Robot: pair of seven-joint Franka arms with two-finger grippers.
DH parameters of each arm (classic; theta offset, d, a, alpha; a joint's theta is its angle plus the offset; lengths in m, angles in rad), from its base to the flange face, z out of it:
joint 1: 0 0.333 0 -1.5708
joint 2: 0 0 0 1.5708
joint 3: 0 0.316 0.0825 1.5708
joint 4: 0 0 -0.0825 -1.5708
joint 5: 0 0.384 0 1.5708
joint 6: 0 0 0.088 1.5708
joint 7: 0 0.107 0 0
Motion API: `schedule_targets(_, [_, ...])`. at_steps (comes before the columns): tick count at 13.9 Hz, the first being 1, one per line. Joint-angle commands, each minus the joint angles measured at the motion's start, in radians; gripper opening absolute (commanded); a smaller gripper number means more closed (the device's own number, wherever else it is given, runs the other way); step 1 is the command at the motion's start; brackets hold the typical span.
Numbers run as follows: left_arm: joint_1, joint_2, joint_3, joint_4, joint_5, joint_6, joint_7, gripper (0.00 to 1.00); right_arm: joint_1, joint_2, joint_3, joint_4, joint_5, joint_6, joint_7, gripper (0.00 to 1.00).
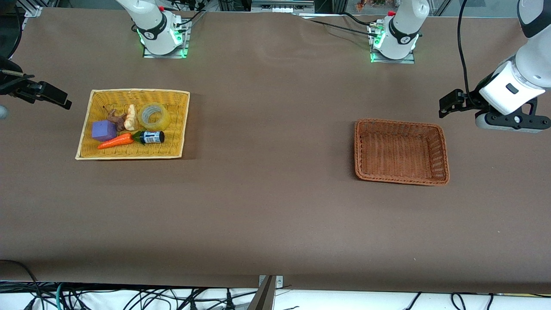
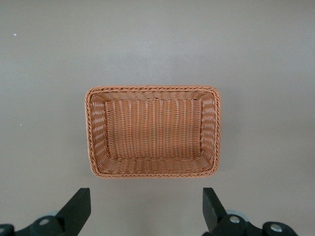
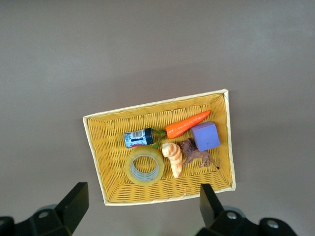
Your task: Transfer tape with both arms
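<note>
The tape [image 1: 155, 116], a yellowish translucent ring, lies in the yellow basket [image 1: 137, 91] toward the right arm's end of the table. It also shows in the right wrist view [image 3: 145, 166], inside the same basket [image 3: 157, 105]. My right gripper [image 1: 51, 95] is open and empty, up in the air beside the yellow basket at the table's end; its jaws [image 3: 142, 196] stand wide apart. My left gripper [image 1: 450, 103] is open and empty, up beside the brown basket [image 1: 400, 123]; in its wrist view [image 2: 146, 201] the jaws frame bare table near that empty basket [image 2: 152, 89].
In the yellow basket with the tape lie a purple block [image 1: 103, 130], an orange carrot [image 1: 115, 141], a small dark bottle with a white label [image 1: 150, 137], a pale bread-like piece [image 1: 131, 117] and a brown toy animal [image 1: 114, 118]. Brown table spans between the baskets.
</note>
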Motion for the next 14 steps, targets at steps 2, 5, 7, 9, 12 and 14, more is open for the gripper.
schedule_targets(2, [0.001, 0.006, -0.003, 0.021, 0.026, -0.019, 0.011, 1.00, -0.005, 0.004, 0.005, 0.017, -0.012, -0.006, -0.013, 1.00])
schedule_targets(5, [-0.001, 0.006, -0.003, 0.021, 0.025, -0.019, 0.013, 1.00, -0.005, 0.004, 0.006, 0.017, -0.012, -0.005, -0.012, 1.00])
schedule_targets(7, [-0.002, 0.006, -0.006, 0.021, 0.026, -0.019, 0.017, 1.00, -0.005, 0.004, 0.005, 0.017, -0.012, -0.005, -0.012, 1.00])
schedule_targets(9, [-0.002, 0.006, -0.017, 0.021, 0.026, -0.019, 0.021, 1.00, -0.005, 0.004, 0.005, 0.017, -0.014, -0.005, -0.012, 1.00])
schedule_targets(12, [0.001, 0.026, -0.017, 0.042, 0.026, -0.019, 0.019, 1.00, -0.005, 0.004, 0.005, 0.017, -0.014, -0.005, -0.012, 1.00])
schedule_targets(14, [0.007, 0.032, -0.015, 0.050, 0.026, -0.019, 0.019, 1.00, -0.005, 0.004, 0.006, 0.017, -0.014, -0.006, -0.012, 1.00])
